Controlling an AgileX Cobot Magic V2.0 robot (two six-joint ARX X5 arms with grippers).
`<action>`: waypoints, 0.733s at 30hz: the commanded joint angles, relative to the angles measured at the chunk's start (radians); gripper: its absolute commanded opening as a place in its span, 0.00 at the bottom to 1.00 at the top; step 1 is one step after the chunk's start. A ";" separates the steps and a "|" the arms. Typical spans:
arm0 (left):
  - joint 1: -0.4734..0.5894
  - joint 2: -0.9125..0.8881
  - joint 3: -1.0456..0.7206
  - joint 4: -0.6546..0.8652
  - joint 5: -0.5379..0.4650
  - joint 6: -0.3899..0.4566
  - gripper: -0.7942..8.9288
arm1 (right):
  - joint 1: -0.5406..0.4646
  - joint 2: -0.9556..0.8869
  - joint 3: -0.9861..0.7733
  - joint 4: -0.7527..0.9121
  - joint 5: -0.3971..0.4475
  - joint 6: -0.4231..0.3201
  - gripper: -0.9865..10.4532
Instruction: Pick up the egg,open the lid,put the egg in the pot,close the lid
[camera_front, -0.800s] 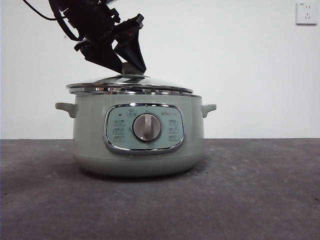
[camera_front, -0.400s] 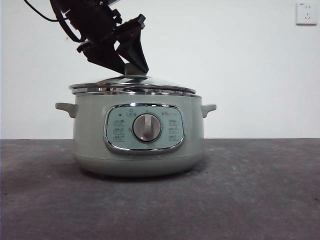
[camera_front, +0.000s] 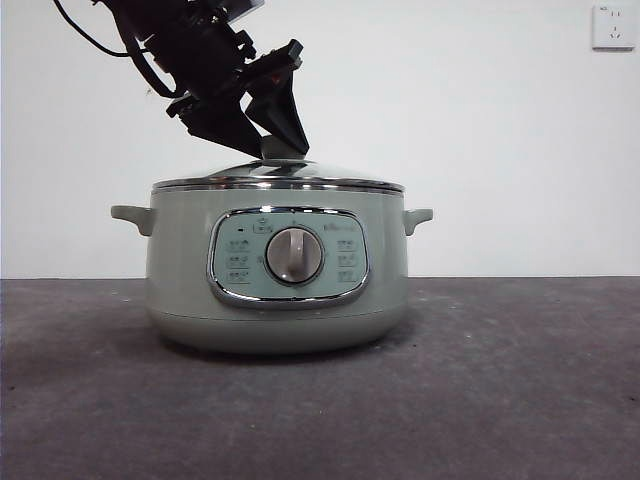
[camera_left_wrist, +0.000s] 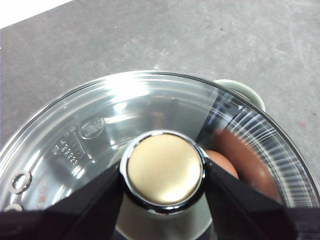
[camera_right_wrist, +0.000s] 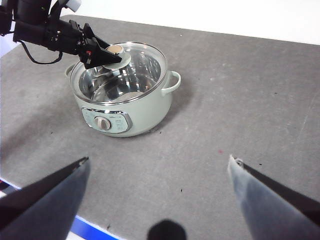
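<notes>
**Lid seated on the pot, knob not yet released**

Egg (camera_left_wrist: 235, 162) is lying inside the pot (camera_front: 277, 270); we are seeing it as a brown-orange blur through the glass of the lid (camera_left_wrist: 100, 125), just beside the knob (camera_left_wrist: 165, 170). In the front view the lid's chrome rim is sitting level on the pot's top edge all the way round, so we are judging the closing step to be at its very end: egg in, lid down, only the letting go remaining.

We are gripping the knob with the left gripper (camera_left_wrist: 165, 172), its two black jaws pressing against opposite sides of the knob's chrome collar, spread no wider than the knob itself. In the front view this gripper (camera_front: 280, 140) is slanting down from the upper left onto the lid's centre.

For the next move we are expecting to part the jaws enough to clear the knob, then lift straight up, so the lid is not dragged off its seat.

The right gripper (camera_right_wrist: 157, 165) is waiting well apart from the pot, jaws spread wide and holding nothing, above the grey table (camera_right_wrist: 240, 100).
</notes>
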 joint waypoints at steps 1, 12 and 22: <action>-0.003 0.012 0.001 -0.005 -0.003 -0.002 0.07 | 0.000 -0.007 -0.008 -0.023 0.001 0.010 0.50; -0.003 0.012 0.008 -0.043 -0.006 -0.004 0.41 | 0.000 -0.007 -0.008 -0.023 0.001 0.006 0.50; -0.003 0.007 0.065 -0.109 -0.006 -0.004 0.50 | 0.000 -0.007 -0.008 -0.023 0.002 0.006 0.50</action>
